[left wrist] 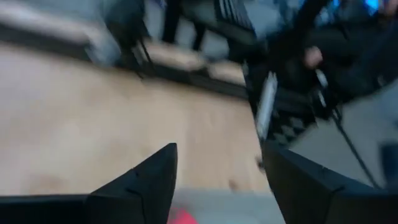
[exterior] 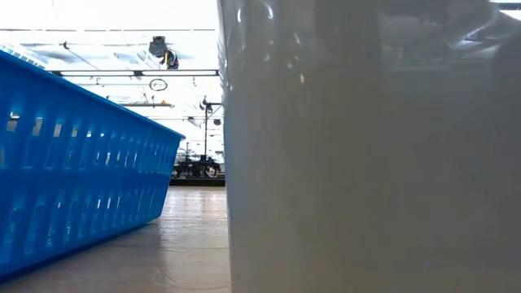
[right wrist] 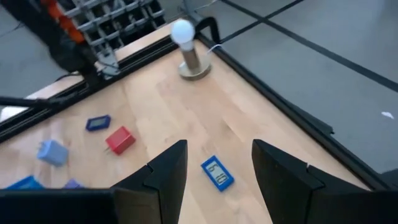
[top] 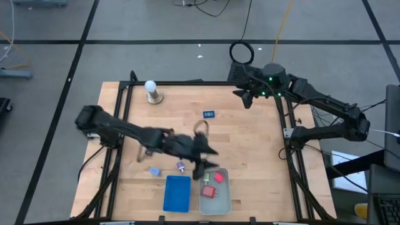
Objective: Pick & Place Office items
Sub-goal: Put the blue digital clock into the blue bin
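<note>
My left gripper [top: 206, 166] [left wrist: 219, 180] is open and hovers over the far rim of the pale grey tray [top: 215, 201], holding nothing. In that tray lie two red blocks [top: 219, 177] [top: 209, 192] and a green item [top: 205, 180]. A light blue item [top: 154, 170] rests on the table left of the trays, and a purple-topped one just behind the blue tray. A small blue item [top: 209, 114] [right wrist: 217, 172] lies mid-table. The right wrist view also shows a red block [right wrist: 119, 140] and a dark blue item [right wrist: 97, 122]. My right gripper [top: 247, 97] [right wrist: 219, 165] waits open at the far right corner.
A blue tray [top: 177, 192] [exterior: 73, 187] stands left of the grey tray, whose wall [exterior: 374, 163] fills the low view. A white ball on a round base [top: 152, 92] [right wrist: 186, 46] sits at the far left. A brownish cable loop is on my left arm's wrist. Black frame rails border the table.
</note>
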